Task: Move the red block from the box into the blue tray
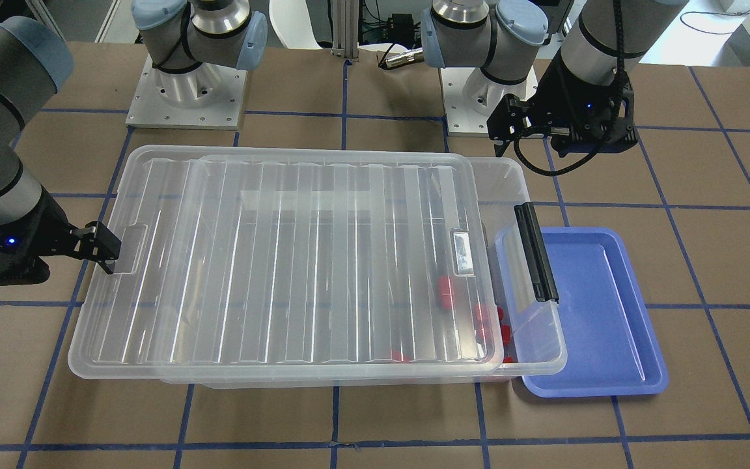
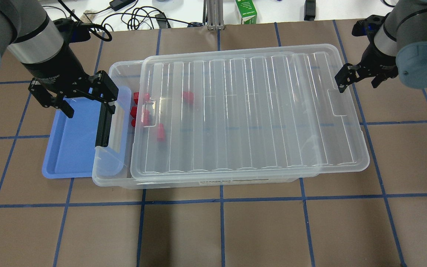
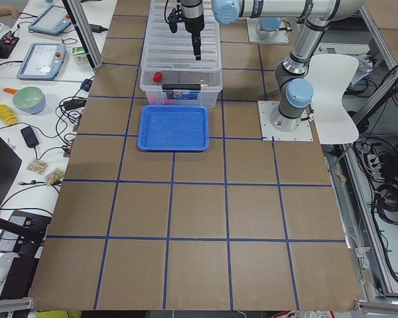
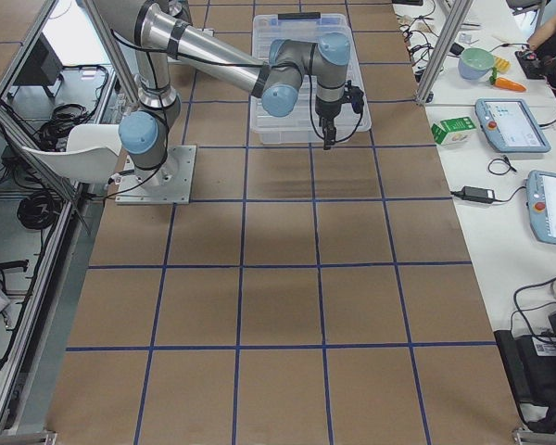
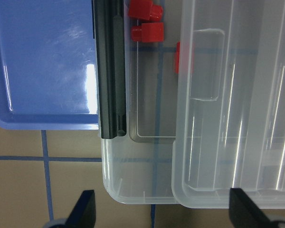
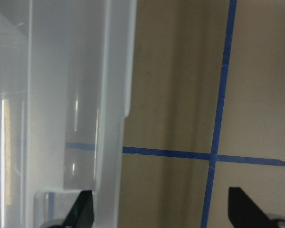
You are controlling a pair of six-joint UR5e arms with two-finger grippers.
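Observation:
The box (image 2: 112, 178) is a clear bin whose ribbed lid (image 2: 250, 111) is slid toward my right, so its left end is uncovered. Several red blocks (image 2: 145, 115) lie inside near that end, some under the lid; they also show in the front view (image 1: 444, 290) and the left wrist view (image 5: 147, 33). The blue tray (image 2: 74, 144) lies empty against the box's left end, beside the black latch bar (image 2: 103, 128). My left gripper (image 2: 87, 105) hangs open and empty above the tray and latch. My right gripper (image 2: 360, 77) is open at the lid's right-end tab, holding nothing.
Brown table with a blue tape grid. The arm bases (image 1: 186, 91) stand on the near side of the box. Cables and a green carton (image 2: 246, 11) lie beyond the far edge. In the right wrist view the lid's edge (image 6: 114, 95) is over bare table.

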